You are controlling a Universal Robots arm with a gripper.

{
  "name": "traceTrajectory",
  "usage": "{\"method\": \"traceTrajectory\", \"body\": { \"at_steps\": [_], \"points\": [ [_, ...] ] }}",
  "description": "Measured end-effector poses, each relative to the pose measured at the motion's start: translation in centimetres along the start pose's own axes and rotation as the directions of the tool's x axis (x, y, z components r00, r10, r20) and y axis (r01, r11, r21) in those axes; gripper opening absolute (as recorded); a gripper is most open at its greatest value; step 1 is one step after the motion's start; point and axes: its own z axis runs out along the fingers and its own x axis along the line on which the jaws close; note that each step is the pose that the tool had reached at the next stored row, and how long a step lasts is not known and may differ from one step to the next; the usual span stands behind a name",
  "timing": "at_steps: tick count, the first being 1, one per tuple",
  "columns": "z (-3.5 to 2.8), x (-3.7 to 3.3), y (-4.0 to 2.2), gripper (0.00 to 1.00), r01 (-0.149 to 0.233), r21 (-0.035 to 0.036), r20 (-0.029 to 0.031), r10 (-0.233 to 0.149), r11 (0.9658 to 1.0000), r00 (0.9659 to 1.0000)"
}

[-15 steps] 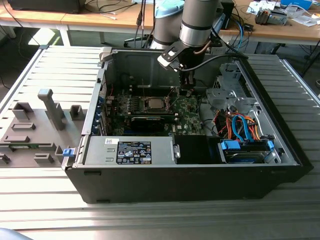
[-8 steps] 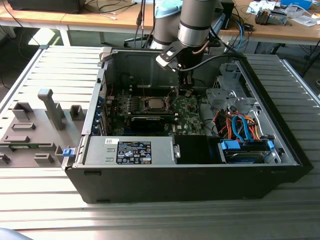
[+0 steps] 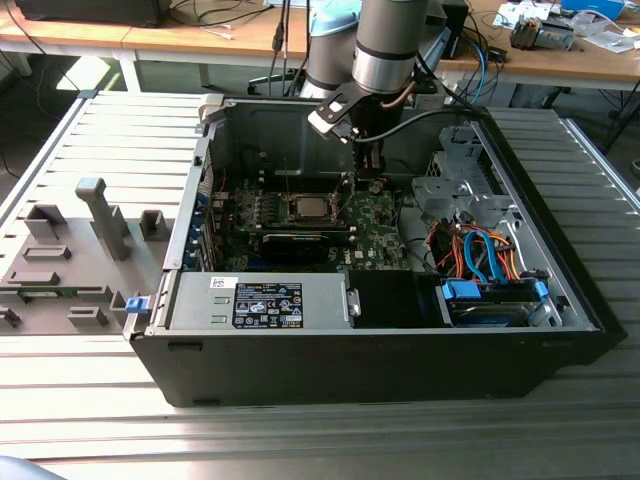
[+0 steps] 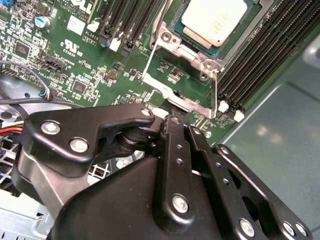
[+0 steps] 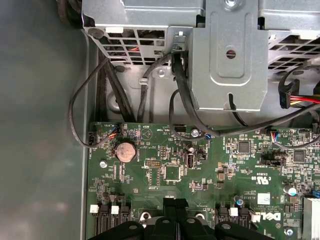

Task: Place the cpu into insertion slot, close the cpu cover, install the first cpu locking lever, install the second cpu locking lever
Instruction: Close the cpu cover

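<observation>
Logging from my station: ribbed grey metal table (image 3: 300,440) spanning the exterior frame; wooden benches (image 3: 200,40) along the top edge; open computer case (image 3: 350,360) at centre; cpu cover (image 4: 185,100) raised; cpu (image 4: 215,20) seated in the insertion slot (image 4: 192,42); gripper (image 3: 370,180) near the cover's edge, fingers pressed together.

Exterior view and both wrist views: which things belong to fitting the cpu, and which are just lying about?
Job: cpu in the slot; cover, open; gripper by the cover.
Lying about: power supply; cables; coin battery; grey fixture at the exterior view's left.
</observation>
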Motion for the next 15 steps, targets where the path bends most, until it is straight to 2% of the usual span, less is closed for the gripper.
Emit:
{"method": "traceTrajectory", "body": {
  "at_steps": [15],
  "points": [
    [0.07,0.02,-0.57,0.11,0.000,0.0000,-0.0019,0.000,1.0000,1.0000]
  ]
}}
